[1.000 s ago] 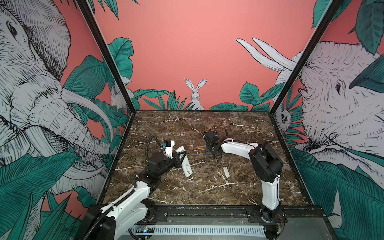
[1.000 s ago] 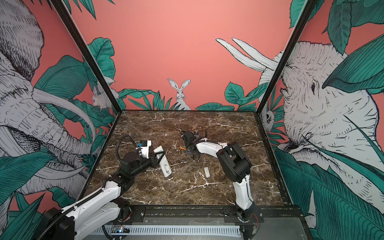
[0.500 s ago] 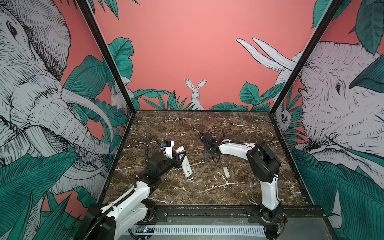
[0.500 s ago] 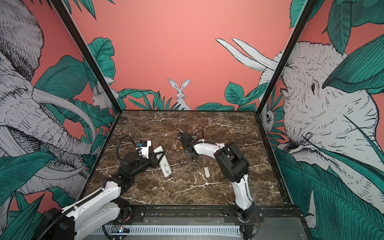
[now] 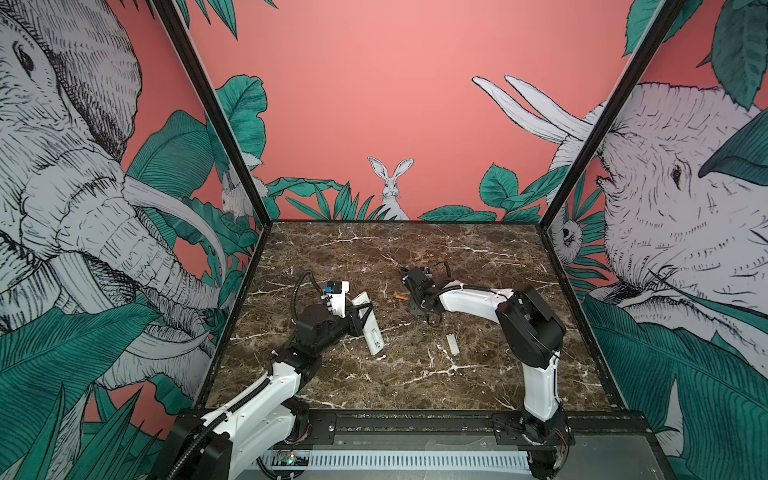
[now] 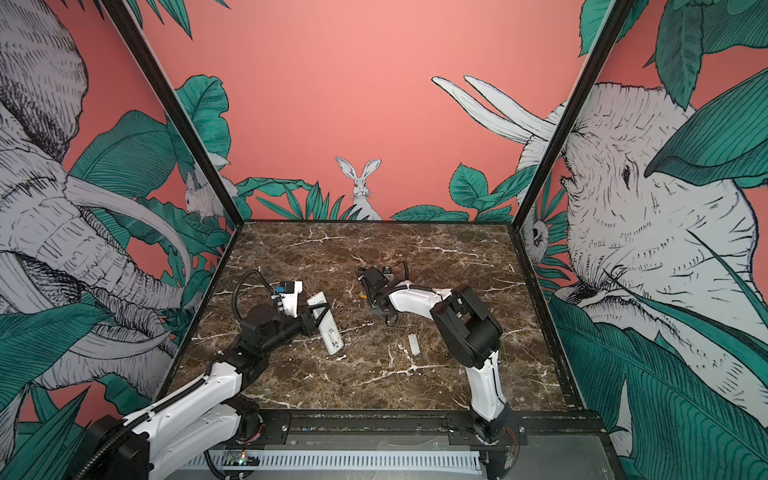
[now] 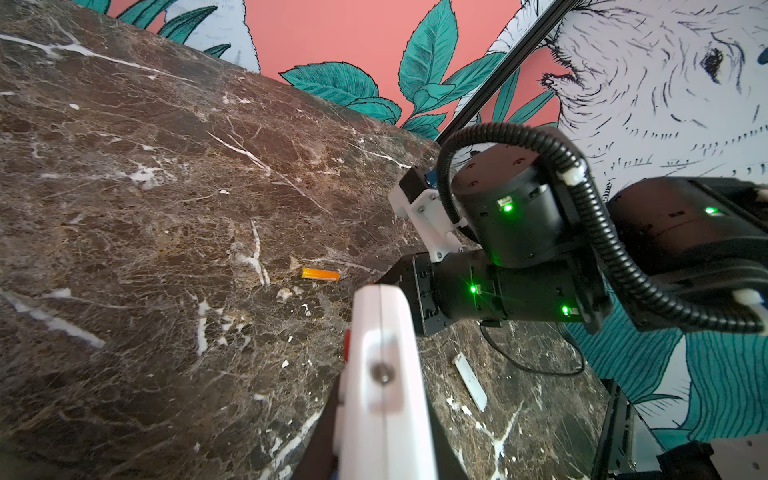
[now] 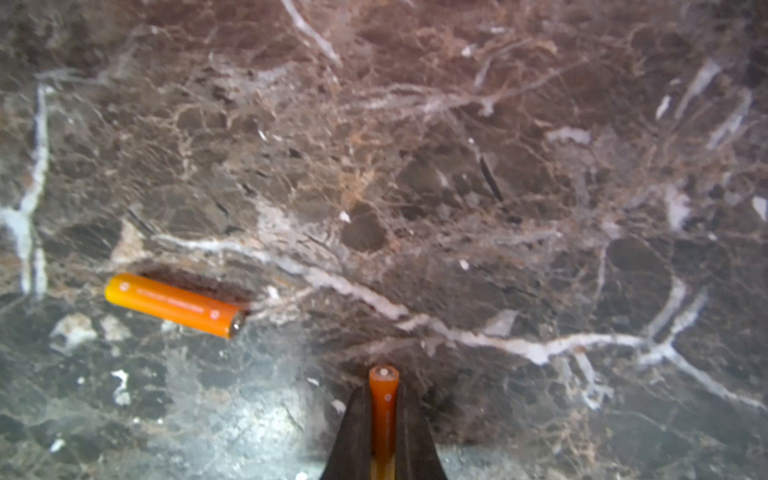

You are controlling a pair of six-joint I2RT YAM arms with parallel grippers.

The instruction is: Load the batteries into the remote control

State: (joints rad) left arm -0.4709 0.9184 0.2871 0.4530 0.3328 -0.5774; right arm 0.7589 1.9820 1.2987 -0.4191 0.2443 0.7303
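The held battery (image 8: 384,411) is pinched lengthwise between the 2 fingers of my right gripper (image 8: 383,392). Its metal-capped tip pokes out just past the fingertips, and the jaws are clamped tight on it. That gripper sits low over the brown marble table (image 5: 415,257); I cannot tell whether the battery's tip is clear of the surface. The loose battery (image 8: 174,305) lies flat on the table near the gripper, apart from it and at an angle to the held one. In a top view the loose battery (image 5: 401,297) shows just left of my right gripper.

The remote control (image 5: 374,336) is on the left side of the table, clamped across its width by my left gripper (image 5: 363,316). Those jaws are closed on it partway along its length. The remote is tilted, with its far end raised and its near end down by the marble; I cannot tell whether that end touches. In the left wrist view the remote control (image 7: 382,374) shows a plain white face with 1 red button at its edge.

A small white strip (image 5: 453,344) lies flat on the table between my 2 arms, nearer the front edge and well apart from the remote and both batteries.
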